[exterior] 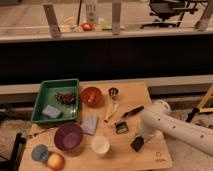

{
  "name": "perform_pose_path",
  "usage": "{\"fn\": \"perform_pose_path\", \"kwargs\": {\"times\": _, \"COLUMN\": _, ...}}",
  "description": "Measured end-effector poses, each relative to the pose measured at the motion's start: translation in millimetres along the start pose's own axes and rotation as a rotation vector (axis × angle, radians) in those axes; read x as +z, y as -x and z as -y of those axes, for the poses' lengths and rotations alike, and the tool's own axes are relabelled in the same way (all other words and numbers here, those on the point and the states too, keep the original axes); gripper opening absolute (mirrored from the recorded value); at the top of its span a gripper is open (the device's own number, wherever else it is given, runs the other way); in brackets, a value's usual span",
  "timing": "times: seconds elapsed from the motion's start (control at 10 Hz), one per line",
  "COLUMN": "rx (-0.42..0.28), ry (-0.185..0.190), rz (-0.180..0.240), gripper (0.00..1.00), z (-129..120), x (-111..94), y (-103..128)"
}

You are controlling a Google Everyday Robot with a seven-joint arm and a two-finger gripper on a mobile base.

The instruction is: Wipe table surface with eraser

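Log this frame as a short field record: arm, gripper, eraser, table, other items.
arm: white, reaching in from the right
gripper: low over the front right of the table surface, at the eraser
eraser: black block, on or just above the wood
tray: green tray, left
bowls: purple bowl; orange bowl
cup: white cup, front centre

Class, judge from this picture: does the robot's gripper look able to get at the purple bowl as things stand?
Probably yes. The gripper sits low near the table's front right; only the white cup stands between it and the purple bowl.
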Motion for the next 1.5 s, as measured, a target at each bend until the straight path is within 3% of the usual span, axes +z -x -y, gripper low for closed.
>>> {"fn": "perform_pose_path", "kwargs": {"times": 0.1, "rx": -0.056, "ry": -0.012, "rz": 0.022, "gripper": 0.00, "z": 17, "x": 2, "y": 23}}
{"fn": "perform_pose_path", "kwargs": {"times": 0.2, "rx": -0.078, "ry": -0.012, "rz": 0.036, "gripper": 0.00, "z": 18, "x": 4, "y": 34}}
{"fn": "perform_pose_path", "kwargs": {"times": 0.5, "rx": -0.103, "ry": 0.006, "rz": 0.066, "gripper": 0.00, "z": -8, "x": 5, "y": 57}}
{"fn": "perform_pose_path", "kwargs": {"times": 0.8, "rx": -0.058, "ry": 0.058, "rz": 0.063, "gripper": 0.00, "z": -45, "x": 11, "y": 36}}
{"fn": "perform_pose_path", "kwargs": {"times": 1.0, "rx": -0.014, "ry": 0.075, "rz": 0.048, "gripper": 0.00, "z": -55, "x": 13, "y": 20}}
{"fn": "perform_pose_path", "kwargs": {"times": 1.2, "rx": 0.010, "ry": 0.077, "rz": 0.025, "gripper": 0.00, "z": -48, "x": 12, "y": 1}}
{"fn": "perform_pose_path", "kwargs": {"times": 1.5, "rx": -0.010, "ry": 0.064, "rz": 0.012, "gripper": 0.00, "z": -23, "x": 11, "y": -8}}
